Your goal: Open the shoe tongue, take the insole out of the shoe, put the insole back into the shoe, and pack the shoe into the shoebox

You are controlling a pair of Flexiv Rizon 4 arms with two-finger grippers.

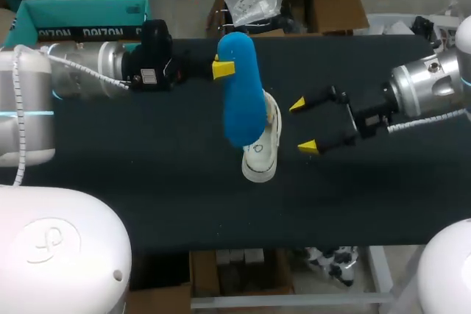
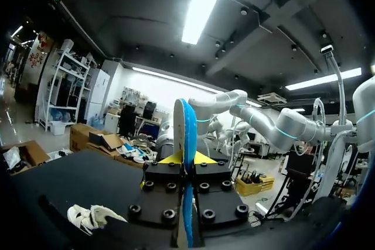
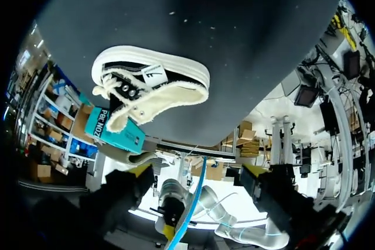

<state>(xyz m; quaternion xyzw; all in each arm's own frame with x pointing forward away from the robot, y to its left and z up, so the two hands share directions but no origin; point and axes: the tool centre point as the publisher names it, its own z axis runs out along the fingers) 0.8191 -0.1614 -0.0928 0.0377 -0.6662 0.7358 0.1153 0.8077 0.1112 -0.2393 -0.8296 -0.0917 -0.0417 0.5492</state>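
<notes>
My left gripper is shut on a blue insole and holds it up on edge over the middle of the table. In the left wrist view the insole stands edge-on, pinched by my left gripper. Under the insole's lower end a white low-top shoe lies on the black table; it also shows as the shoe and the shoe. Just right of the shoe, my right gripper stands open with nothing between its fingers. The teal shoebox sits at the back left, also visible as the shoebox.
The black table top stretches bare on both sides of the shoe and toward the front edge. My left arm's silver body lies across the back left, just in front of the shoebox.
</notes>
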